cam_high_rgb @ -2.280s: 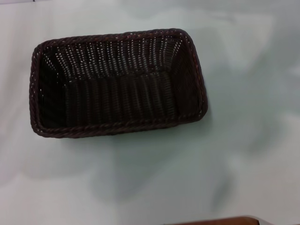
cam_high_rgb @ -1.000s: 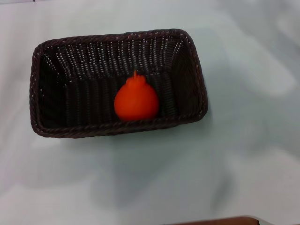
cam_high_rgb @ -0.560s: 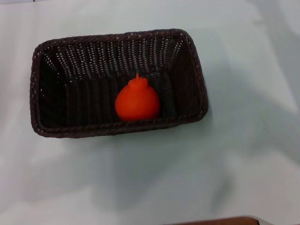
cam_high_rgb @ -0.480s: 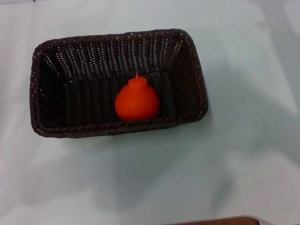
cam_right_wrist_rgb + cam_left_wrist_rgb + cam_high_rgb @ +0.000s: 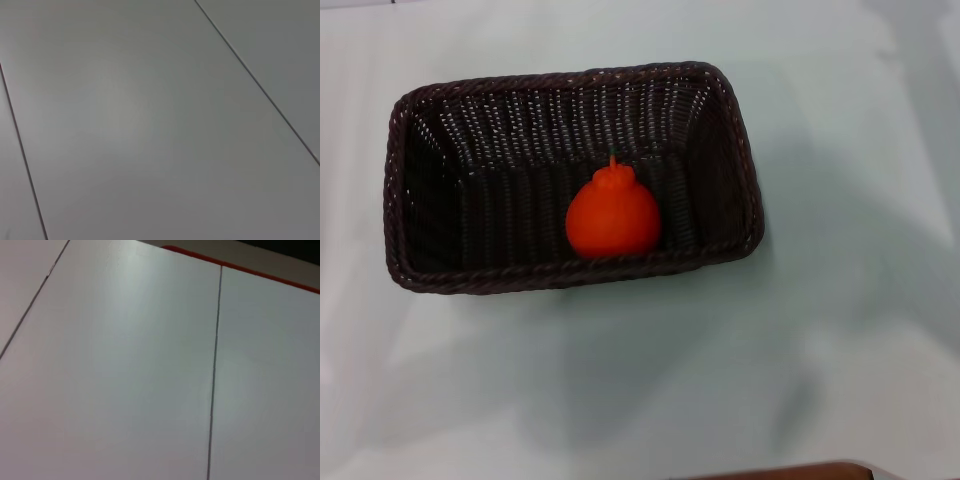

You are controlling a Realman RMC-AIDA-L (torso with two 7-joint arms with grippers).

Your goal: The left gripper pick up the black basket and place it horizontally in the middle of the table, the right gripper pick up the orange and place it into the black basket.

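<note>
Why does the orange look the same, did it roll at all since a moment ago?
No. The orange sits at the same spot against the near wall of the black basket, stem bump pointing away from the camera, just as before.

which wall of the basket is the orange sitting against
The long wall nearest the robot: the orange touches that side of the black basket, right of its middle, clear of the far wall and both short ends.
</note>
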